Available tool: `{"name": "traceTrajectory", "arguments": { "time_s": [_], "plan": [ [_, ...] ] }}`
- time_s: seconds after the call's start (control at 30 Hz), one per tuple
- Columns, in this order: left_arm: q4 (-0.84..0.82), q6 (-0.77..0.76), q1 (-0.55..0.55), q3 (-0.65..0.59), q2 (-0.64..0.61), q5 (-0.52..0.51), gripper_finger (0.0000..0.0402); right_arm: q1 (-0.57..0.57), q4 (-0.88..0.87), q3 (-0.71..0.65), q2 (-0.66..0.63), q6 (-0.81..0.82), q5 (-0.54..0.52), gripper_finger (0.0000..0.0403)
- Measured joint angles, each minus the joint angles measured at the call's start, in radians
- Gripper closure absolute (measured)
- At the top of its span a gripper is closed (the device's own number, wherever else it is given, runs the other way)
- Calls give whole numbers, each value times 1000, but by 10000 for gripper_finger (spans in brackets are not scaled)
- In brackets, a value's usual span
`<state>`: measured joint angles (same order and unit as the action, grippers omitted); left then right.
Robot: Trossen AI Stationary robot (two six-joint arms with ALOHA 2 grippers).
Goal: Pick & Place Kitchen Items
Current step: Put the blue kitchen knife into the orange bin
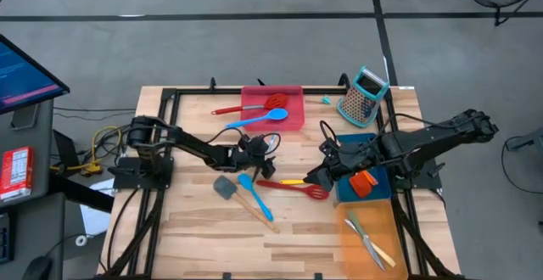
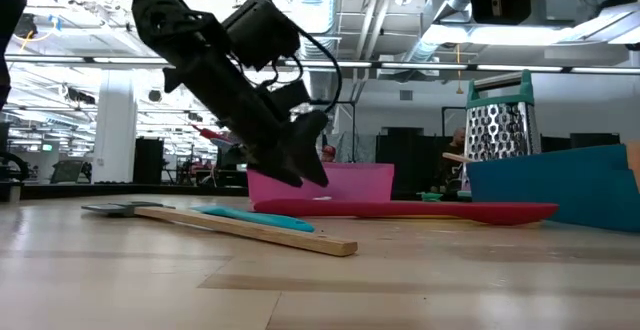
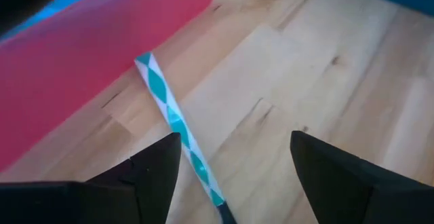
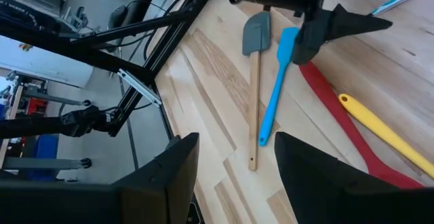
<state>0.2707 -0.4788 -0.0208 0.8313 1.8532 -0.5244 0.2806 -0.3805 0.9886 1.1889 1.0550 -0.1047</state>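
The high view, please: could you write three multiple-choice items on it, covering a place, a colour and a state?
1. Where does the box grater stand?
A in the red tray
B on bare wood
C in the orange tray

2. What colour is the head of the wooden-handled spatula?
A grey
B yellow
C pink

3. How is the left tool?
A shut on the red turner
B shut on the grater
C open, holding nothing

Answers:
1. B, it stands on bare wood with no tray under it.
2. A, the blade is grey.
3. C, its fingers stand apart over bare wood.
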Motion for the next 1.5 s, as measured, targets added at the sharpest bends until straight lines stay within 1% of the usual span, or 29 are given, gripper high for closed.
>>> {"name": "traceTrajectory", "arguments": {
  "time_s": [0.07,0.13,0.3,0.4,0.53,0.67,0.77,0.9,1.03,1.2,1.27,1.4,1.5],
  "plan": [
    [-3,-12,0,0,14,-29,140,0,0,0,0,0,0,212],
    [-8,-26,0,0,22,-36,141,0,0,0,0,-1,0,212],
    [-5,-77,-3,0,27,6,150,0,0,0,0,-12,0,212],
    [-5,-91,-13,0,57,14,160,0,0,0,0,-19,0,212],
    [10,-125,-28,3,96,-10,170,0,0,0,0,-18,0,212],
    [5,-126,-36,3,97,-25,185,7,0,0,0,-18,0,212],
    [-9,-127,-36,3,95,-26,214,9,1,0,0,-10,3,212],
    [-56,-148,-35,4,94,-30,274,21,3,0,0,-7,2,212],
    [-64,-155,-35,2,95,-29,327,28,3,0,0,-7,2,212],
    [-69,-155,-35,2,94,5,382,27,3,0,0,-7,0,212],
    [-67,-155,-35,2,94,20,395,27,3,0,0,-7,0,212],
    [-61,-155,-35,1,93,27,396,27,3,0,0,-7,0,212],
    [-61,-151,-35,0,61,45,398,27,3,0,0,-8,0,212]
  ]
}}
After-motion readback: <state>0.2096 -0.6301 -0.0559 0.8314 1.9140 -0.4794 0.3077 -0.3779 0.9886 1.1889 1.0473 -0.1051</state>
